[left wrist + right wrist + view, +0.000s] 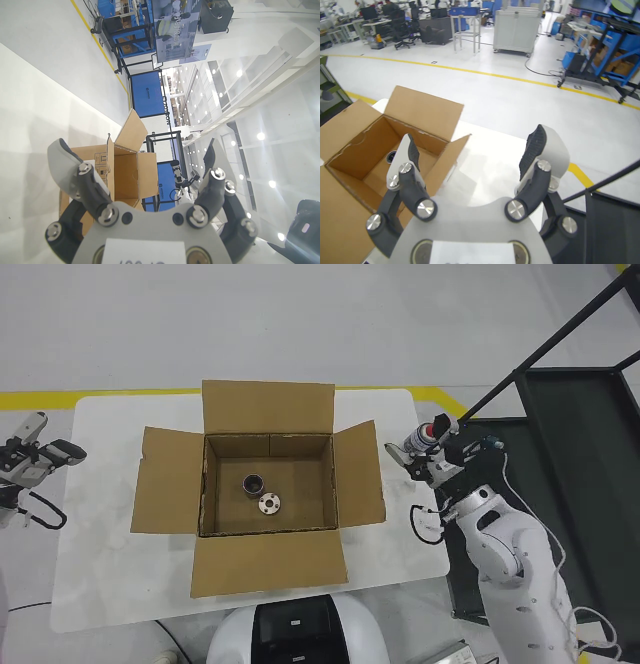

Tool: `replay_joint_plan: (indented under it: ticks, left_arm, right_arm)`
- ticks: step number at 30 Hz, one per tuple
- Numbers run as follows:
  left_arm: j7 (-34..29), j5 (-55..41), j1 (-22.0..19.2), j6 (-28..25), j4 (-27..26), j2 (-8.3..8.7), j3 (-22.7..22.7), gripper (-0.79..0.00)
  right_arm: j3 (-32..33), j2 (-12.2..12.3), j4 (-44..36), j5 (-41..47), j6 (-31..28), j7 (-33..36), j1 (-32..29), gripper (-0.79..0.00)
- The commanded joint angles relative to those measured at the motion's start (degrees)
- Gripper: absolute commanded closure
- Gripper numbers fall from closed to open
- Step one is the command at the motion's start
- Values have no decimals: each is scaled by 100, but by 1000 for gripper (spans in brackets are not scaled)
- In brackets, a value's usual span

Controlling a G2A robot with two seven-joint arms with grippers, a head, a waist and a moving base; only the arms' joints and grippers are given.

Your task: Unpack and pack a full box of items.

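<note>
Box (300, 446) stood open at centre of surface (110, 564), four flaps spread.
Two items on box floor: dark round cup (253, 482), pale disc (269, 503) just beside it at 5 o'clock.
Cup seemed upright, mouth up, axis vertical; disc lay flat.
Right gripper (473, 140) wide, empty, just past right flap; items lay at its 9 o'clock in top view.
Left gripper (135, 147) wide, empty, at surface's 9 o'clock edge, farther off.
Judged: right arm nearer; reach over flap, then straight down.
</note>
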Motion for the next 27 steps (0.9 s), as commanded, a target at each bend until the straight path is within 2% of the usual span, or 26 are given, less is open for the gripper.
replay_joint_plan:
  ticks: [1, 4, 8, 11, 17, 27]
  left_arm:
    - [0, 0, 0, 0, 0, 0, 0, -785]
    - [0, 0, 0, 0, 0, 0, 0, -785]
    - [0, 0, 0, 0, 0, 0, 0, -785]
    - [0, 0, 0, 0, 0, 0, 0, -785]
    - [0, 0, 0, 0, 0, 0, 0, -785]
    - [0, 0, 0, 0, 0, 0, 0, -785]
  right_arm:
    - [-183, 17, -156, 69, -269, 323, 118, -785]
    - [-625, 32, -153, 109, -527, 777, 412, -785]
    - [-1477, 33, 220, 11, -776, 1672, 954, -785]
    - [-1987, 19, 458, -113, -864, 2095, 1301, -785]
    - [-2847, -51, 956, -654, -593, 2415, 1912, -785]
    - [-2880, -55, 982, -677, -564, 2426, 1946, -785]
